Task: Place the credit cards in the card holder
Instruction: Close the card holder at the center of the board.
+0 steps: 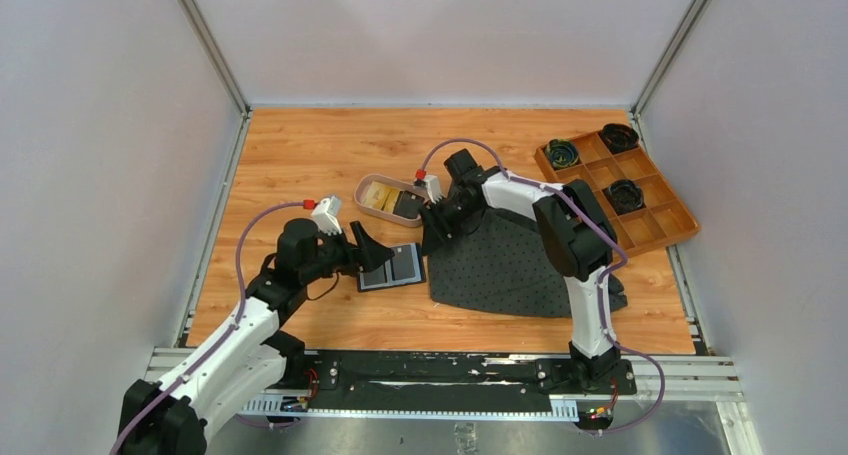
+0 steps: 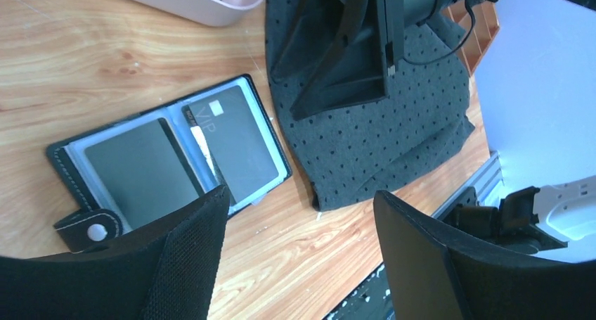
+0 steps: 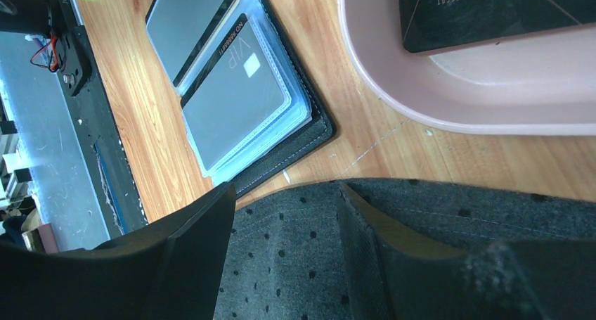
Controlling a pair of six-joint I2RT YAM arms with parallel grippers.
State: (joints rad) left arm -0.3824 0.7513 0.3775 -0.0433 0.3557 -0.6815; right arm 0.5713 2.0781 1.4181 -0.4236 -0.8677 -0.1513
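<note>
The black card holder (image 1: 392, 267) lies open on the wood, its snap tab (image 2: 88, 230) at one end. A grey card marked VIP (image 2: 235, 141) sits slightly askew in one clear pocket, and another grey card (image 2: 140, 172) fills the other. My left gripper (image 1: 371, 246) hovers at the holder's left edge, open, with nothing between its fingers (image 2: 190, 257). The right gripper (image 1: 437, 233) stands open over the dotted cloth's corner (image 3: 284, 264), just right of the holder (image 3: 232, 88). Gold credit cards (image 1: 378, 197) and a black card (image 3: 492, 10) lie in the pink tray (image 1: 368, 184).
A dark dotted cloth (image 1: 510, 260) covers the table right of the holder, under the right arm. An orange-brown compartmented box (image 1: 655, 225) holding three dark round items stands at the back right. The pink tray's rim (image 3: 393, 95) is close behind the right gripper.
</note>
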